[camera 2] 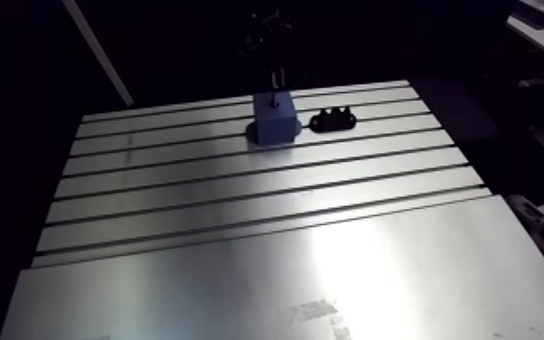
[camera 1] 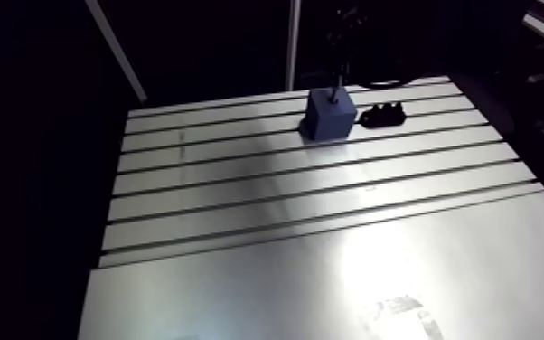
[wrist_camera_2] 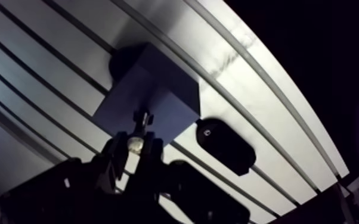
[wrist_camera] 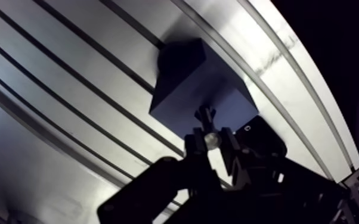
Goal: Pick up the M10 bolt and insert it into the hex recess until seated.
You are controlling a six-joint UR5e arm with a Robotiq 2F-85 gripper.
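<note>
A blue block (camera 1: 332, 115) stands on the slotted table (camera 1: 312, 190) near its far edge. In the wrist view the block (wrist_camera: 188, 83) lies just ahead of my gripper (wrist_camera: 210, 142). The gripper is shut on the M10 bolt (wrist_camera: 204, 118), a thin dark rod with a shiny end between the fingertips. The bolt points down at the block's top face. Whether its tip touches the block I cannot tell, and the hex recess does not show. In the arm view the bolt (camera 1: 334, 91) shows as a thin dark stem over the block, with the gripper dark above it.
A small black holder (camera 1: 383, 114) lies on the table just right of the block; in the wrist view the holder (wrist_camera_2: 226, 146) sits beside the gripper. Long slots (camera 1: 330, 167) run across the table's far half. A smooth plate (camera 1: 330, 280) covers the near half.
</note>
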